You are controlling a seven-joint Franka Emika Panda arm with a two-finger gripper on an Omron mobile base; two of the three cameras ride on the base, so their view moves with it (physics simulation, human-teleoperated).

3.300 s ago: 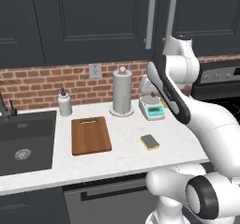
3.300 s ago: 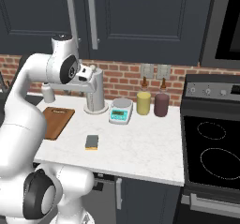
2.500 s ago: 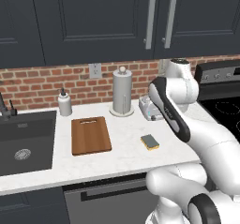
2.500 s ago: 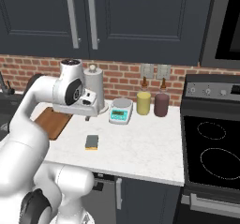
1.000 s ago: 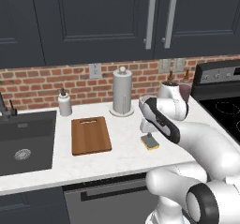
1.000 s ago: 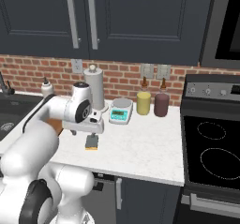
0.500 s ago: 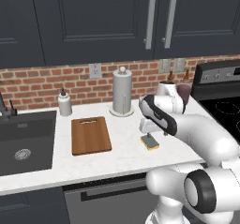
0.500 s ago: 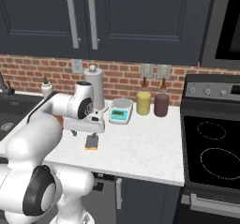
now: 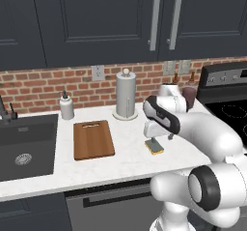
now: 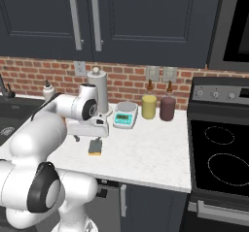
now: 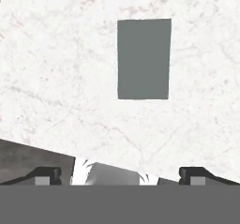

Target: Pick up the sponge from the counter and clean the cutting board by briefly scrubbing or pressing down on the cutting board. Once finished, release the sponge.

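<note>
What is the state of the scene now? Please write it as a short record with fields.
sponge: lies flat on the counter, right of the cutting board, dark side up
cutting board: bare, between sink and sponge
gripper: open, near the sponge, not touching it
sink: dark, at the left end of the counter
task step: sponge not yet grasped

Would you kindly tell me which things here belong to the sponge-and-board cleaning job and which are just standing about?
Job in hand:
- sponge
- cutting board
- counter
- claw, open near the sponge

Just standing about:
- paper towel holder
- soap bottle
- kitchen scale
- two jars
- sink
- stove
</note>
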